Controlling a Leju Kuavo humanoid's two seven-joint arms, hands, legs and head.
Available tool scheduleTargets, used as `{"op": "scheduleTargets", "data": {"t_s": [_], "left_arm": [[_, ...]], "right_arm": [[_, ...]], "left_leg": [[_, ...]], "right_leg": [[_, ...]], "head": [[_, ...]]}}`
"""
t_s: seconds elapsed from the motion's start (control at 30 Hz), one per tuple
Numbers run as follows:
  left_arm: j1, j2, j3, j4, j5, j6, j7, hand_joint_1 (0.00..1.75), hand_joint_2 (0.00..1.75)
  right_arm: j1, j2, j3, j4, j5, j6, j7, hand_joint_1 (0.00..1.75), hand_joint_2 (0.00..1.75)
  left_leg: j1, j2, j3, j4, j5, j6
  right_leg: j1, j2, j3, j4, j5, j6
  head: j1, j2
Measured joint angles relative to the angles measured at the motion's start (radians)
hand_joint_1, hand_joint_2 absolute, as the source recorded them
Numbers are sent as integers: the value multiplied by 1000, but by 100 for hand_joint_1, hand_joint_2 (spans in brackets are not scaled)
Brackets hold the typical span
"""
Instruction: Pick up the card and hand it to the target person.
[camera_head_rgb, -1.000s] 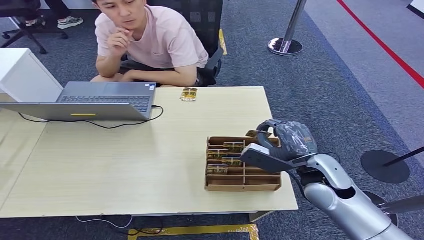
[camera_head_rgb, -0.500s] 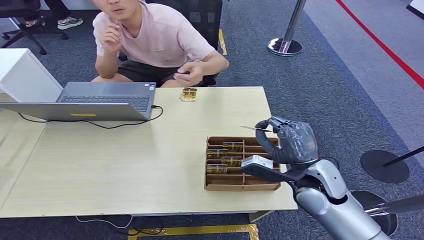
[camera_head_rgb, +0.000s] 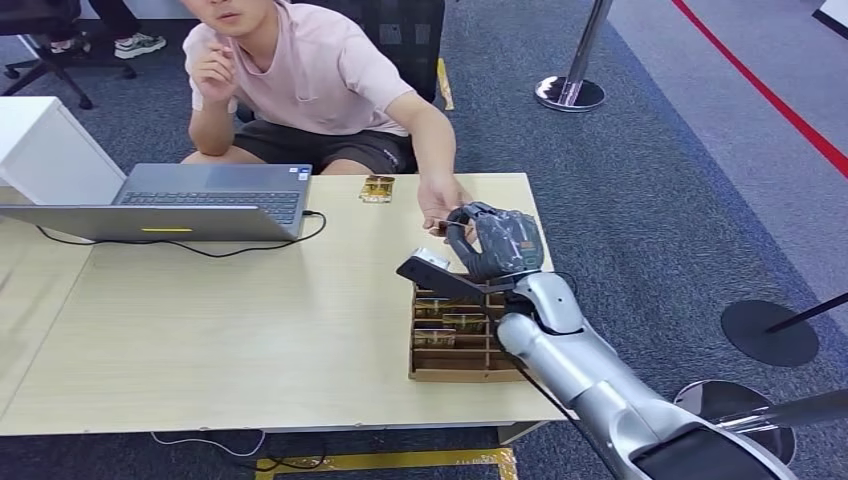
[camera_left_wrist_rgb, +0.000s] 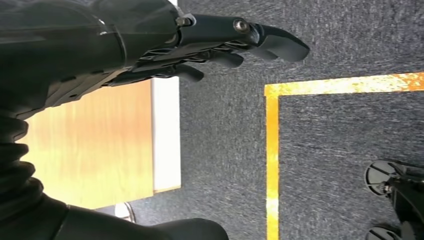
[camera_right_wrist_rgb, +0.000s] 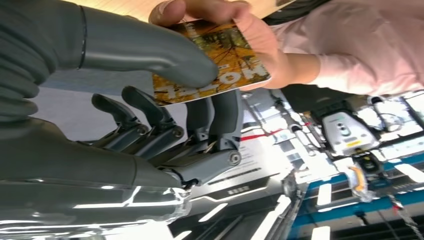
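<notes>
1. Nearest the robot: the left hand (camera_left_wrist_rgb: 200, 45) hangs low beside the pale wooden worktop (camera_head_rgb: 250, 310), over dark grey carpet with a yellow taped line (camera_left_wrist_rgb: 272, 165). Fingers are stretched out and a bit apart, nothing in them.
2. On the worktop at about 5 o'clock sits the brown cardboard divider box (camera_head_rgb: 470, 340), a few more cards standing in its slots. The silver right arm passes right above it.
3. The right hand (camera_head_rgb: 490, 245) is stretched out toward roughly 1 o'clock on the worktop. In the right wrist view the thick grey thumb presses the orange-and-yellow printed card (camera_right_wrist_rgb: 220, 65) against the dark fingers, so it's pinched, with the other fingers curled loosely underneath.
4. The person's hand (camera_right_wrist_rgb: 235, 30) has met it: their fingers are on the far end of that same card, so both have hold of it at once.
5. Progress, as I read it: pickup is done, reach is done, handover is mid-way. What's left is the robot letting go once the person's grip is firm, then pulling the arm back.
6. Farther out: another small card (camera_head_rgb: 378, 188) lies at the 12 o'clock edge, a grey open laptop (camera_head_rgb: 190, 200) at 10 o'clock, and the person in the pink T-shirt (camera_head_rgb: 330, 80) sits behind the worktop.
</notes>
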Motion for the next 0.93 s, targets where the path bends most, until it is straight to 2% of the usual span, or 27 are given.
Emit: {"op": "scheduleTargets", "data": {"t_s": [0.1,0.23,0.27,0.4,0.67,0.93], "left_arm": [[0,0,-3,0,-7,-7,4,0,175],[0,0,-6,0,-17,-17,1,0,175],[0,0,-8,0,-18,-18,-2,0,175],[0,0,-13,0,-16,-14,-15,0,0],[0,1,-20,0,-16,-10,-5,0,0],[1,1,-20,0,-10,-10,4,0,0]], "right_arm": [[-55,31,1,103,15,-5,14,157,175],[-100,56,1,197,30,-7,37,0,175],[-106,60,1,212,33,-7,41,0,175],[-124,68,1,256,42,-7,50,0,175],[-139,65,-6,286,26,17,71,0,175],[-152,43,-105,285,-117,106,57,0,175]], "left_leg": [[0,0,0,0,0,0],[0,0,0,0,0,0],[0,0,0,0,0,0],[0,0,0,0,0,0],[0,0,0,0,0,0],[0,0,0,1,0,0]], "right_leg": [[0,0,0,0,0,0],[0,0,0,0,0,0],[0,0,0,0,0,0],[0,0,0,0,0,0],[0,0,0,0,0,0],[0,0,0,0,0,0]], "head": [[0,0],[0,0],[0,0],[0,0],[0,0],[0,0]]}}
